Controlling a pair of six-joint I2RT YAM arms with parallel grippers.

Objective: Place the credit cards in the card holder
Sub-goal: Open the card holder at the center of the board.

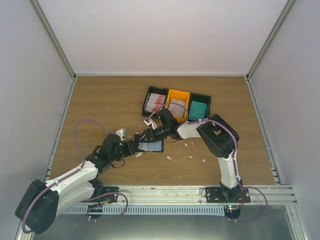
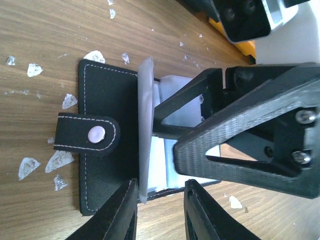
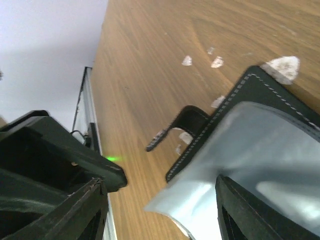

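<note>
The card holder (image 1: 152, 146) lies open on the wood; it is black with white stitching (image 2: 102, 95) and a snap strap (image 2: 85, 134). A pale grey-blue leaf (image 2: 145, 125) stands up from its inside; I cannot tell whether it is a card or a flap. My left gripper (image 2: 160, 200) is open, and the leaf's near edge sits between its fingers, next to the left one. My right gripper (image 3: 160, 200) is open over the holder (image 3: 250, 87), one finger resting on the pale leaf (image 3: 240, 150). Both grippers, left (image 1: 136, 146) and right (image 1: 150, 134), meet at the holder.
Three trays stand behind: a black one (image 1: 148, 95) with red-and-white cards (image 1: 156, 100), an orange one (image 1: 186, 96) with whitish-grey cards (image 1: 176, 106), and a black one (image 1: 207, 98) with teal cards (image 1: 198, 108). Small white scraps (image 1: 169, 158) lie around the holder.
</note>
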